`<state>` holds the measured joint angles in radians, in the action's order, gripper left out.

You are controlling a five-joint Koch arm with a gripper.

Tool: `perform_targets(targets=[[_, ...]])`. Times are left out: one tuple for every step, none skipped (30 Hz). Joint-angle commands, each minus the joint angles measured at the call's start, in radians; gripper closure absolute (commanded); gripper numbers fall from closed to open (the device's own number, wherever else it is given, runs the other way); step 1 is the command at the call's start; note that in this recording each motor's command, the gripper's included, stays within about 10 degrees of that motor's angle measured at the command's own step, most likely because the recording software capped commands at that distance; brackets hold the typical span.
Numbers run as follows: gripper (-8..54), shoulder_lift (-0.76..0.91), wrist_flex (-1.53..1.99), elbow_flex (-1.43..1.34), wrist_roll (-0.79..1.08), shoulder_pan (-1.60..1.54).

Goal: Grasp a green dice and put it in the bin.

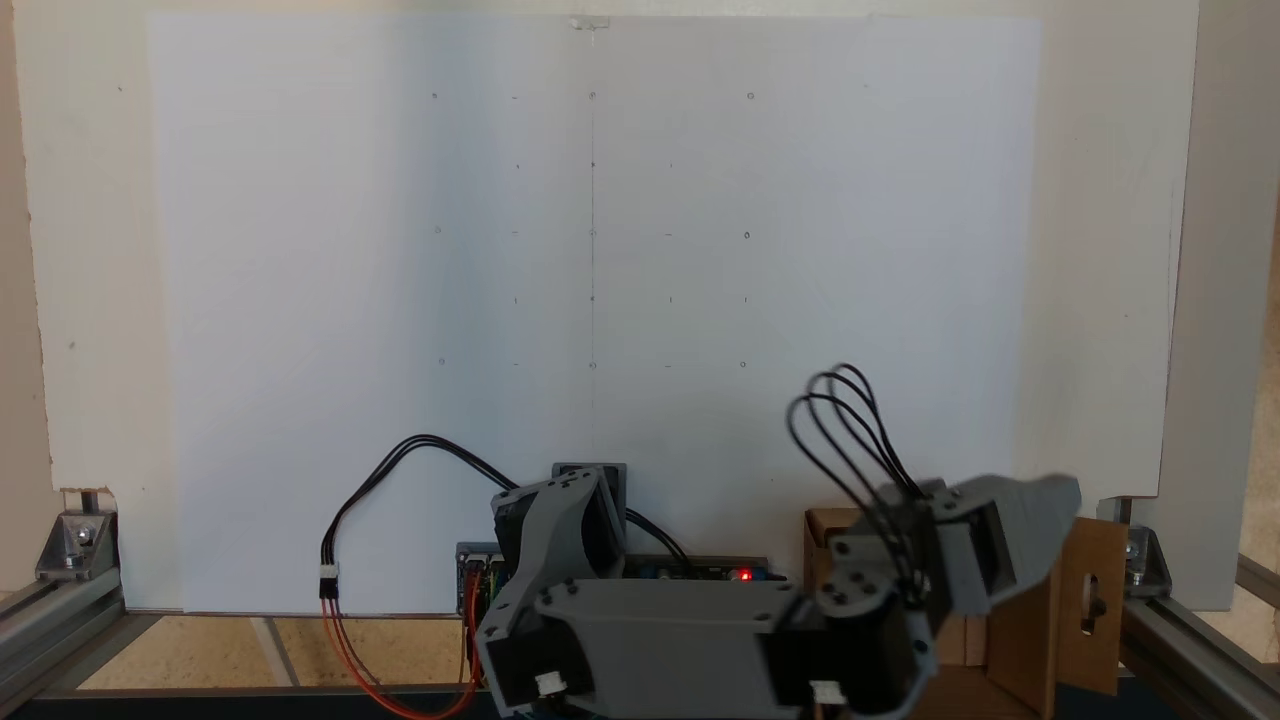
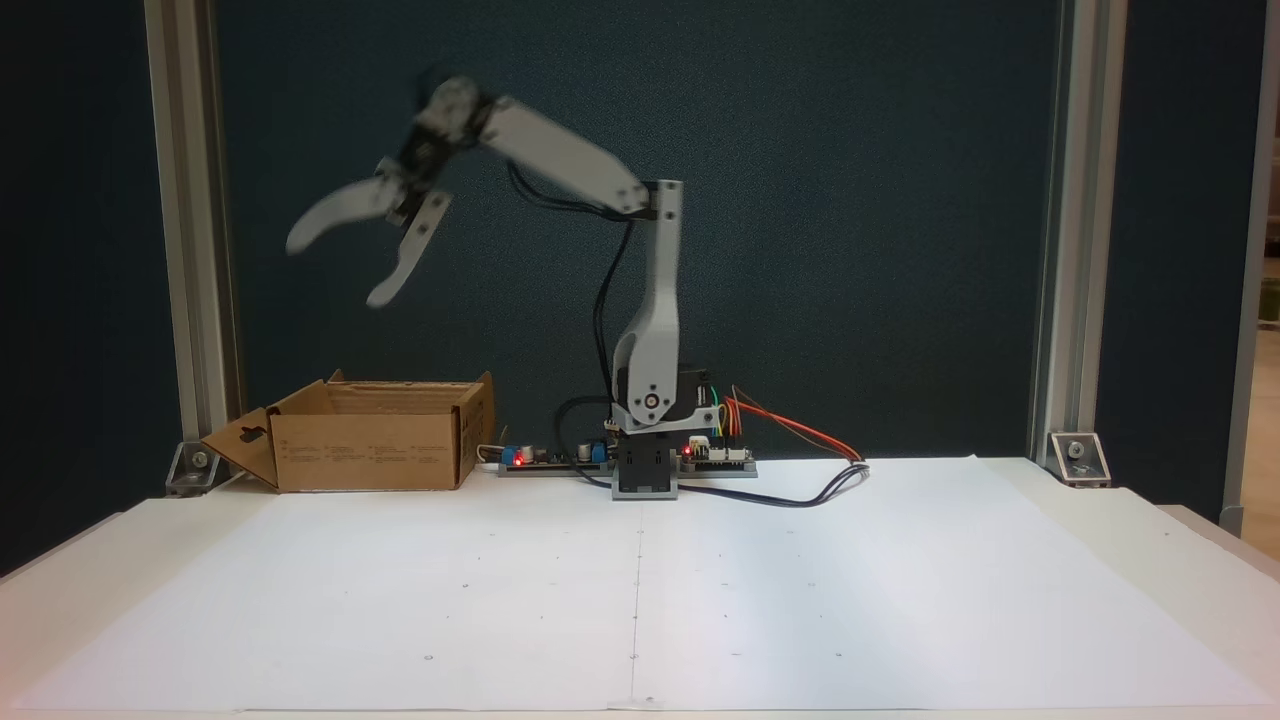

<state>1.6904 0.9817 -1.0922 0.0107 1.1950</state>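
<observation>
1. Green dice: no green cube can be made out on the white paper sheet (image 2: 640, 590), and nothing green sits between the jaws; whether it lies inside the bin cannot be told, since the interior is hidden
2. Bin (image 2: 375, 450): a brown cardboard box at the left rear of the table in a fixed view, its side flap (image 2: 240, 448) with the keyhole cutout folded outward; in a fixed view from above it sits at the lower right (image 1: 1090, 600), partly covered by the arm
3. Gripper (image 2: 335, 268): raised high, above the box and slightly to its left, jaws spread apart and empty, motion-blurred
4. Arm (image 2: 655, 300): the upright link stands on the base, the forearm reaches out toward the box side
5. Controller board (image 2: 720, 455): beside the base, red light on, with orange and black wires (image 2: 800, 435) trailing onto the paper
6. Step in hand, as a judgement: release over the box appears done, or nearly so
7. Next move: likely lifting clear of the flaps and folding toward the base without striking cardboard
</observation>
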Motion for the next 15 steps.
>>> perform_targets(targets=[[2.9, 0.069, -0.029, 0.075, -0.126, -0.159], [2.3, 0.091, -0.041, 0.075, -0.126, -0.231], [1.9, 0.109, -0.046, 0.075, -0.126, -0.305], [1.8, 0.123, -0.046, 0.074, -0.127, -0.375], [1.8, 0.137, -0.046, 0.074, -0.127, -0.449], [1.8, 0.149, -0.044, 0.072, -0.127, -0.521], [1.8, 0.164, -0.044, 0.066, -0.127, -0.59], [1.7, 0.175, -0.046, 0.055, -0.129, -0.665], [1.7, 0.181, -0.046, 0.049, -0.13, -0.736], [1.7, 0.195, -0.046, 0.034, -0.13, -0.81], [1.7, 0.209, -0.049, 0.017, -0.132, -0.883], [1.8, 0.225, -0.074, -0.014, -0.135, -0.952], [1.8, 0.245, -0.127, -0.061, -0.135, -1.024], [1.8, 0.272, -0.194, -0.123, -0.135, -1.098], [1.8, 0.304, -0.227, -0.198, -0.133, -1.169]])
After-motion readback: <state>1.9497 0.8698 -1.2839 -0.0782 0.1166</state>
